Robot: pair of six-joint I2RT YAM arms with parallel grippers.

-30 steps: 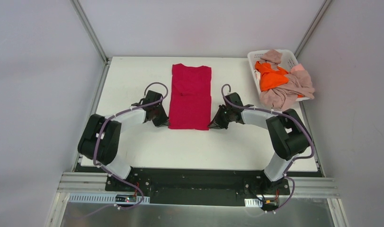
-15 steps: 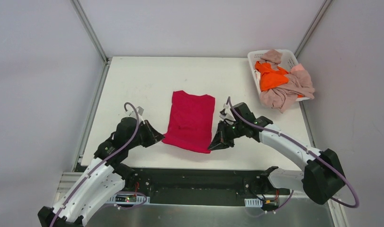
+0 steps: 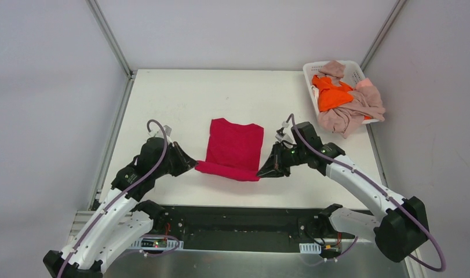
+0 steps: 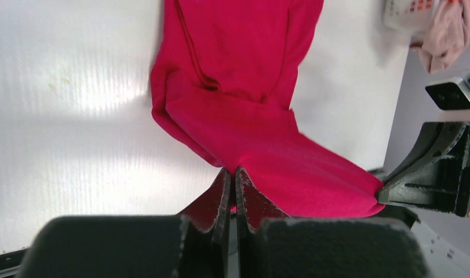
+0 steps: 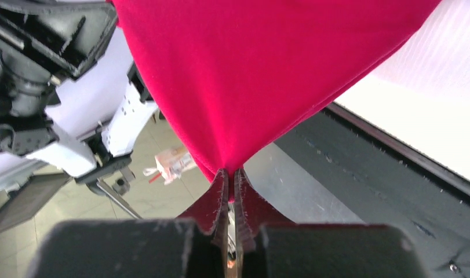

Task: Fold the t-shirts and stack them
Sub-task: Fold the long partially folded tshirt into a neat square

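Top view, left to right: left gripper [image 3: 192,166] and right gripper [image 3: 260,172] each pinch a near corner of the crimson t-shirt [image 3: 235,147] at frame centre, with the orange t-shirt [image 3: 331,96] at upper right; the wrist views also show the jaws clamped on cloth.

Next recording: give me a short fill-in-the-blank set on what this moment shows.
1. The left fingers and right fingers are both ____ on the crimson-red cloth t-shirt.
2. The white plastic basket holds dusty pink-beige t-shirts and a bright ____ one.
3. That basket sits at the white table's far ____ corner.
Missing words: shut; orange; right.
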